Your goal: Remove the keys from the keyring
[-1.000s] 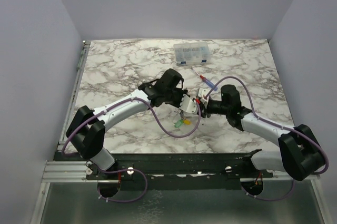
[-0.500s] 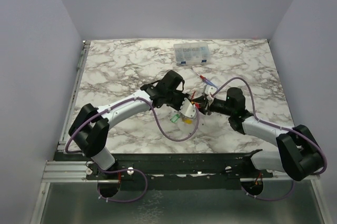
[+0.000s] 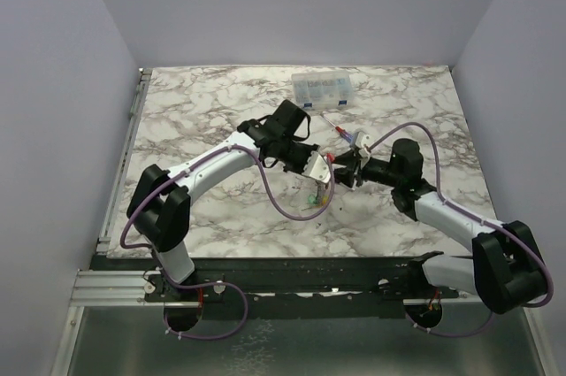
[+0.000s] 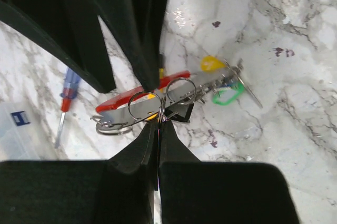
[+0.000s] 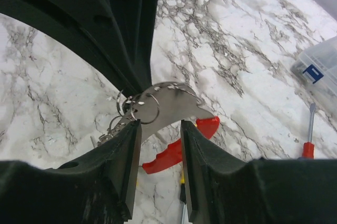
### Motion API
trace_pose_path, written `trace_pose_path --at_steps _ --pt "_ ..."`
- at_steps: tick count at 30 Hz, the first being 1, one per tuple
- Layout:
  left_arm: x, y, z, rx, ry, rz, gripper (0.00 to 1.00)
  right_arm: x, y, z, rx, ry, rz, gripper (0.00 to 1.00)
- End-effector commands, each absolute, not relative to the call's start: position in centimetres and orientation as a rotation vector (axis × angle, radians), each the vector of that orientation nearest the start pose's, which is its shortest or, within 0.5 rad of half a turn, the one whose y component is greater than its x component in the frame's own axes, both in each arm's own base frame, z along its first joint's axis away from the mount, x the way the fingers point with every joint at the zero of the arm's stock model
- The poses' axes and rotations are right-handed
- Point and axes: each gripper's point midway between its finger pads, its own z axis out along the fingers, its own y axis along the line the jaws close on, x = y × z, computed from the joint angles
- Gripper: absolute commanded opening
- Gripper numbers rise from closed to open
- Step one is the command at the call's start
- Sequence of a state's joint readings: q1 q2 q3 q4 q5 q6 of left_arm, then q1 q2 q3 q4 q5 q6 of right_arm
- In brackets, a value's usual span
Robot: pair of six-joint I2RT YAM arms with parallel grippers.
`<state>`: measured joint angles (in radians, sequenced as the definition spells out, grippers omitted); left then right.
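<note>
Carried farther from the bases and nearer the blue-and-red screwdriver (image 3: 348,137) than a second ago, both claws with the bunch between them. Left claw (image 4: 158,121) pinched closed on a thin split ring (image 4: 145,105). Right claw (image 5: 160,129) a little apart around the keyring (image 5: 174,103), whether clamping cannot be told. Keys (image 4: 226,96) on the keyring above the tabletop (image 3: 203,119), none freed; likely repositioning, not progress.

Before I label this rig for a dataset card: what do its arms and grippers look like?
Both the left arm and right arm have white link shells with bulky black joint housings. A purple cable loops along each. The left gripper and right gripper have matte black plastic fingers. No markings visible.
</note>
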<state>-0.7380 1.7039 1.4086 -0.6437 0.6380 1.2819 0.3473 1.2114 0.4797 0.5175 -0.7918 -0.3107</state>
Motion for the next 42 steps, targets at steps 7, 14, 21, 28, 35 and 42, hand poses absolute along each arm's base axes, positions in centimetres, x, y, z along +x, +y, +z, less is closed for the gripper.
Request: trace_pose_path --at_steps 7,14,21,28,35,42 --pt "29.1 -31.4 9.5 2.061 1.316 -0.580 0.00 28.1 23.0 14.6 -1.073 1.495 0.853 0.42" --pt "31.7 -30.1 7.0 2.075 1.517 -0.323 0.00 28.9 23.0 14.2 -1.032 1.551 0.866 0.41" --pt "30.7 -29.4 5.9 2.305 1.391 0.130 0.00 29.2 23.0 13.3 -0.998 1.608 0.886 0.41" --pt "30.5 -30.9 7.3 2.263 1.373 0.101 0.00 28.0 23.9 12.8 -1.059 1.588 0.994 0.37" --pt "28.4 -31.2 7.0 2.319 1.257 -0.043 0.00 27.9 25.2 12.2 -1.072 1.605 1.145 0.36" --pt "28.9 -31.4 7.6 2.295 1.221 -0.140 0.00 27.7 25.9 11.3 -1.062 1.691 1.301 0.35"
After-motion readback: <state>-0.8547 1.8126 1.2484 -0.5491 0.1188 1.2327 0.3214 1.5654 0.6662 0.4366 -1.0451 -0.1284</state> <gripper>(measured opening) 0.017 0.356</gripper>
